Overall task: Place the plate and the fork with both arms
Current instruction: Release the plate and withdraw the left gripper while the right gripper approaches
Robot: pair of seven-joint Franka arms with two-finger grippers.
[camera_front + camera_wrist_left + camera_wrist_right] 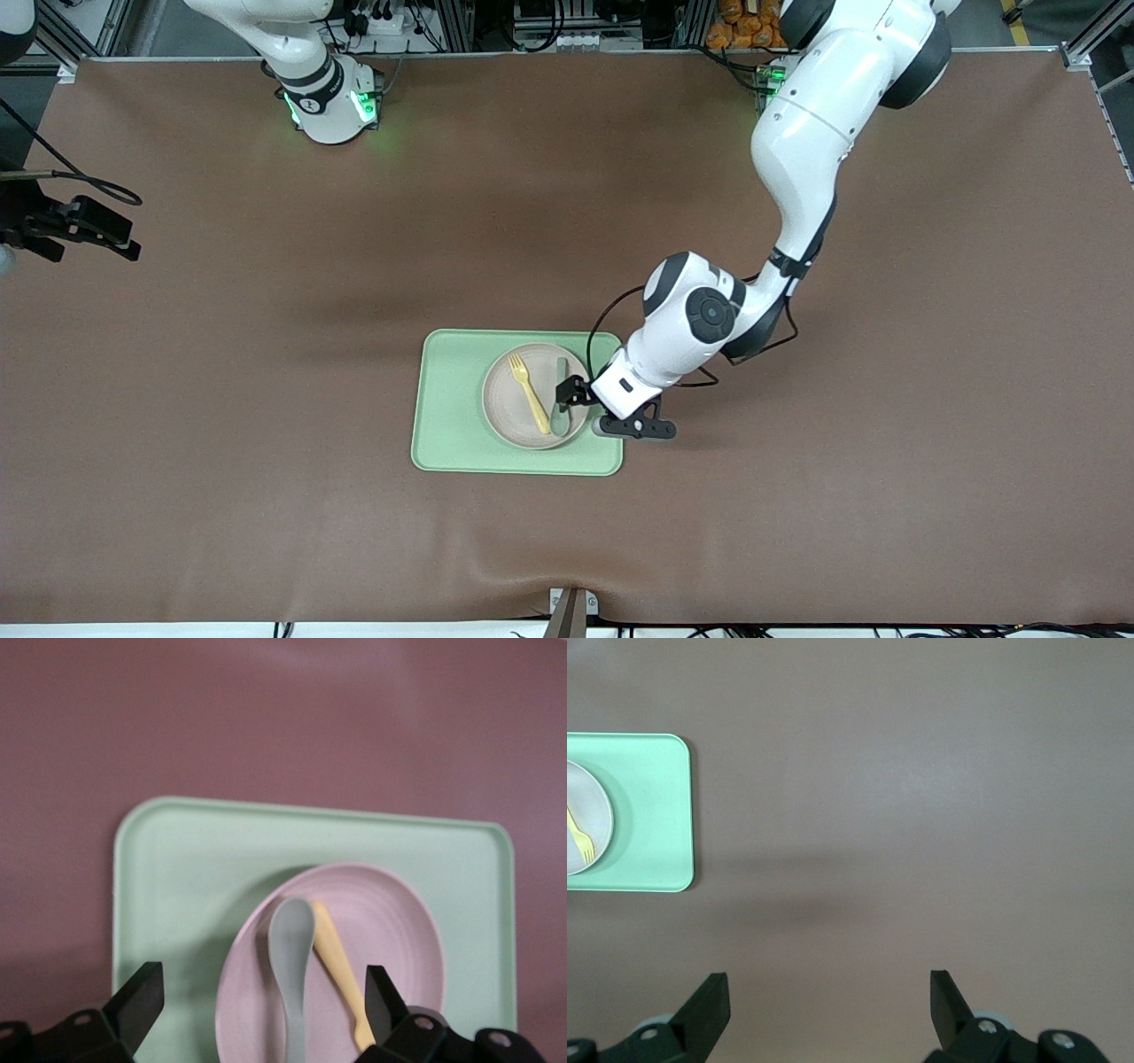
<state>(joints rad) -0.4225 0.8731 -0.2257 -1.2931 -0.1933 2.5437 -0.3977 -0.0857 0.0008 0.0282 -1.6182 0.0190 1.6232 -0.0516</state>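
Plate point(536, 396) on the green tray point(452, 416), carrying fork point(529, 393) and spoon point(561, 399).
Left gripper point(574, 392), fingers spread, hovers over the plate's edge; right gripper point(828, 1014), spread, waits well apart over bare table.

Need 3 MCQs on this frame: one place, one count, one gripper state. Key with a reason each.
1. Where does the fork lie?
A. on the bare table
B. on the plate, beside the spoon
C. on the tray, off the plate

2. How many utensils are on the plate?
A. one
B. two
C. three

3. How is the left gripper?
A. shut on the fork
B. shut on the spoon
C. open, over the plate's edge

Key: 1 B, fork and spoon lie side by side on the plate. 2 B, only those two. 3 C, the left wrist view shows its fingers spread wide, holding nothing.

The right gripper waits open over bare table.
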